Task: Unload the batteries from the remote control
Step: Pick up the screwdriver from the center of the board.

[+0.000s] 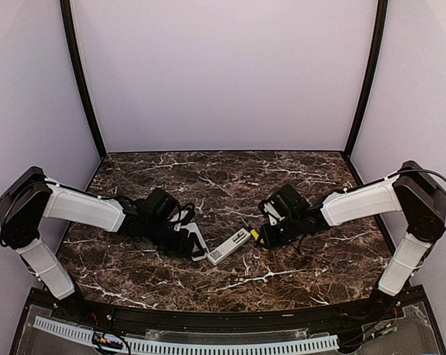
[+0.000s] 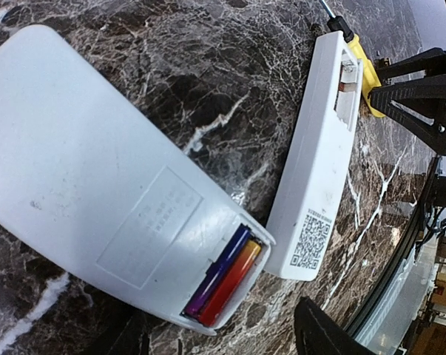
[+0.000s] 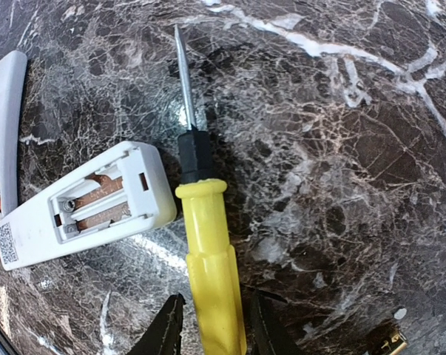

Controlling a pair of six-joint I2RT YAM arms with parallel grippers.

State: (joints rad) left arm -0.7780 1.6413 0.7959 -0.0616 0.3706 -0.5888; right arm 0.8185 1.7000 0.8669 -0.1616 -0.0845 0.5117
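A large white remote point(image 2: 97, 170) lies back-up, its end compartment uncovered. Two batteries point(image 2: 228, 279), one blue-purple and one red-orange, sit side by side in it. My left gripper point(image 2: 217, 312) is open, with that end of the remote between its dark fingers and a gap on the right side; it also shows in the top view point(image 1: 197, 248). A smaller white remote point(image 2: 319, 170) with a QR label lies beside it, its open compartment point(image 3: 97, 200) showing copper-brown insides. My right gripper point(image 3: 211, 314) is open around the handle of the yellow screwdriver point(image 3: 211, 259), which lies on the table.
The dark marble table point(image 1: 223, 177) has walls at the back and sides. The screwdriver's metal tip point(image 3: 184, 74) points away from my right gripper, past the small remote's end. The small remote point(image 1: 230, 248) lies between both grippers.
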